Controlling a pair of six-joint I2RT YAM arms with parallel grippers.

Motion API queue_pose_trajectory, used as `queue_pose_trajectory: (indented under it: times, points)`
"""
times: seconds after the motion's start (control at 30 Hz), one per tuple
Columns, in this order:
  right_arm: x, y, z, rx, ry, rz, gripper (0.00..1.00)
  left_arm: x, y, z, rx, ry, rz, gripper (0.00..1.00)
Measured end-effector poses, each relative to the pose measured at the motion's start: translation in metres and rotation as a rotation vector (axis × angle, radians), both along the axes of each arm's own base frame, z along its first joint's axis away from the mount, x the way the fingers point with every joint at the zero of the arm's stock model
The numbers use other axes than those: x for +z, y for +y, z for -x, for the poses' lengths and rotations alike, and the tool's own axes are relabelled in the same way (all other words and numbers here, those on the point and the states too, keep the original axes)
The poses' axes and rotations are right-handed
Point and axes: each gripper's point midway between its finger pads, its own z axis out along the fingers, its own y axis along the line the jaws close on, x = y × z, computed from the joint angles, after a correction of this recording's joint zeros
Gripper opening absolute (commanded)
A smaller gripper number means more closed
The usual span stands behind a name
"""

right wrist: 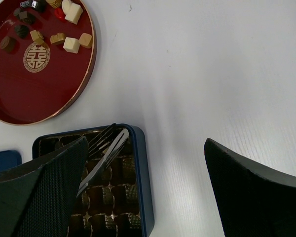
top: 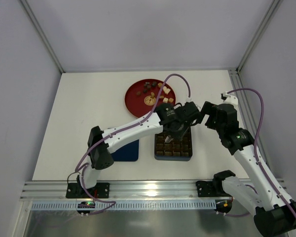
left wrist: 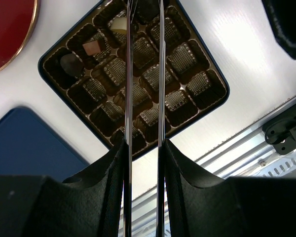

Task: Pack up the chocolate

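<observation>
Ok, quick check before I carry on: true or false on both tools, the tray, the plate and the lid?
1. The left tool grips metal tongs over the tray. True.
2. The right tool is shut on a sweet. False: it is open and empty.
3. Every tray compartment is filled. False: only a few chocolates show in it, and most compartments are bare.
4. Other chocolates lie on the red plate. True.
5. The navy lid covers the tray. False: it lies on the table beside the tray.
</observation>
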Motion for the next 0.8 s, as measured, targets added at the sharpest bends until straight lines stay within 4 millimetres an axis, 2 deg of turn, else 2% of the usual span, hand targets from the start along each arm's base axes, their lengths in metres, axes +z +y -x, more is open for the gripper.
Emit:
queue_pose_trajectory:
  times: [0.13,0.27,0.43,0.63,0.8]
  points:
    - [-0.001,0.001,-0.001,0.003,0.005,0.000,1.00,0.008,0.007,-0.010,0.024,-0.002,0.019,0.34]
    - [-0.003,0.002,-0.002,0.009,0.010,-0.003,1.00,0.027,0.027,-0.037,0.081,-0.025,0.054,0.34]
    - [-0.005,0.005,-0.003,0.017,0.018,-0.006,1.00,0.045,0.063,-0.087,0.207,-0.062,0.082,0.36]
    - [-0.009,0.008,-0.006,0.031,0.029,-0.011,1.00,0.060,0.118,-0.156,0.382,-0.135,0.081,0.36]
    - [-0.012,0.010,-0.007,0.038,0.041,-0.011,1.00,0.063,0.131,-0.206,0.456,-0.197,0.081,0.35]
